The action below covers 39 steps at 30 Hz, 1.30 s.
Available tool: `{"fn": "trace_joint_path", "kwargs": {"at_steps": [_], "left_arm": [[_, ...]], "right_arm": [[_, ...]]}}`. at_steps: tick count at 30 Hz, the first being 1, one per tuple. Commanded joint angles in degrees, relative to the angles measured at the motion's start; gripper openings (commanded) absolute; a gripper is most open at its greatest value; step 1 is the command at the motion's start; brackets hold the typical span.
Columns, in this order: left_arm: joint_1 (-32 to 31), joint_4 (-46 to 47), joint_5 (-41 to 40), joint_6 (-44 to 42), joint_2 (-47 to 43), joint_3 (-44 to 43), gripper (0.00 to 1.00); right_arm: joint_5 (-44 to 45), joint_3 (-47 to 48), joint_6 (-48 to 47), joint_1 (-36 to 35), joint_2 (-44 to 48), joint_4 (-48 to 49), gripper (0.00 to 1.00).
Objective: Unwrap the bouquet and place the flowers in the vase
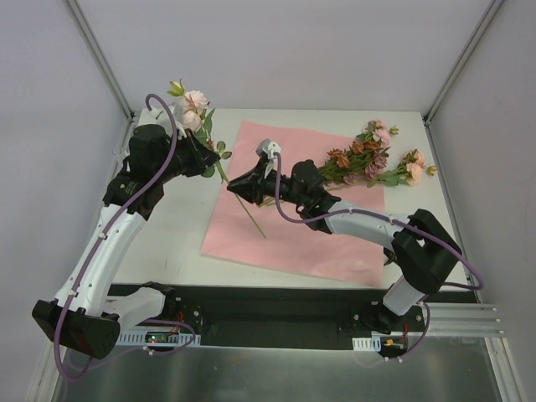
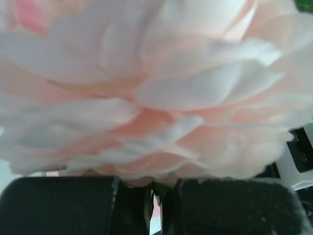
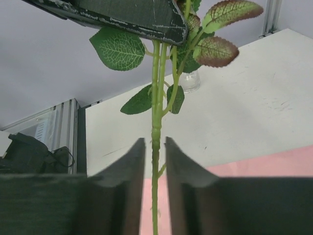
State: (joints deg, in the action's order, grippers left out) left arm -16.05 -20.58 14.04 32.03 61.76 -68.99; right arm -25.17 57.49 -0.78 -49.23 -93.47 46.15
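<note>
My left gripper point(image 1: 207, 159) point(image 2: 156, 188) is shut on the stem of a peach-pink rose spray point(image 1: 191, 109), just under the bloom point(image 2: 146, 88), which fills the left wrist view. The spray is lifted and tilted, and its thin stem point(image 1: 247, 209) runs down to the pink paper point(image 1: 293, 234). My right gripper point(image 1: 240, 182) point(image 3: 155, 147) straddles that green stem point(image 3: 156, 112). Its jaws stand slightly open, with a narrow gap on each side. The rest of the flowers point(image 1: 368, 159) lie on the paper's far right. The small clear vase point(image 3: 190, 81) stands on the white table beyond the stem.
The left gripper's dark finger point(image 3: 122, 17) hangs over the top of the right wrist view. A metal frame post point(image 1: 105, 59) and grey walls enclose the table. The black base rail point(image 1: 276, 314) runs along the near edge.
</note>
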Motion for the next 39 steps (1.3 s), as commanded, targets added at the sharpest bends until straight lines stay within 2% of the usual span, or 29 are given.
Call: {"fn": "trace_joint_path", "kwargs": {"at_steps": [1,2,3,4,6,9,10,13,14,17,21,30,39], "left_arm": [[0.41,0.36,-1.91,-2.41,-0.85,-2.73,0.00],[0.41,0.19,-2.26,-3.37,-0.85,-3.08,0.00],[0.41,-0.07,-2.87,-3.99,-0.94,-3.34,0.00],[0.41,-0.77,-4.36,-5.47,-0.85,-4.39,0.00],[0.41,-1.92,-7.17,-7.32,-0.59,-5.80,0.00],[0.50,-4.12,-18.40,-12.42,-0.50,-10.01,0.00],[0.50,-4.29,-26.62,-14.52,-0.50,-12.37,0.00],[0.58,-3.86,-39.05,-19.53,1.16,-19.04,0.00],[1.02,-3.59,-46.84,-20.51,1.87,-20.81,0.00],[2.78,-0.09,-56.28,-23.41,3.72,-26.36,0.00],[5.59,12.71,-64.37,-30.70,4.34,-28.48,0.00],[9.37,18.38,-67.92,-40.29,10.39,-35.06,0.00],[12.19,20.40,-66.51,-39.42,13.21,-33.49,0.00]], "right_arm": [[-1.29,1.92,0.15,-0.07,2.77,-0.44,0.33],[-0.59,2.18,0.60,0.10,2.77,-1.06,0.48],[0.81,2.27,0.60,0.36,2.68,-1.32,0.53],[1.08,2.36,3.91,1.15,2.59,-1.50,0.71],[1.61,2.01,5.69,2.12,2.77,-1.42,0.74],[2.58,0.25,6.75,4.32,4.17,-1.41,0.75],[2.75,-0.19,6.58,5.10,4.44,-1.41,0.76],[3.02,-1.07,6.84,6.86,4.96,-1.33,0.75],[2.93,-1.16,7.01,7.22,4.53,-1.33,0.76],[2.23,-1.07,7.45,8.27,3.65,-0.98,0.75],[1.53,-0.81,7.63,9.06,2.59,-0.71,0.75],[0.21,-0.37,7.90,10.12,1.28,-0.62,0.75],[0.12,-0.63,8.25,10.91,1.19,-0.36,0.75]]}}
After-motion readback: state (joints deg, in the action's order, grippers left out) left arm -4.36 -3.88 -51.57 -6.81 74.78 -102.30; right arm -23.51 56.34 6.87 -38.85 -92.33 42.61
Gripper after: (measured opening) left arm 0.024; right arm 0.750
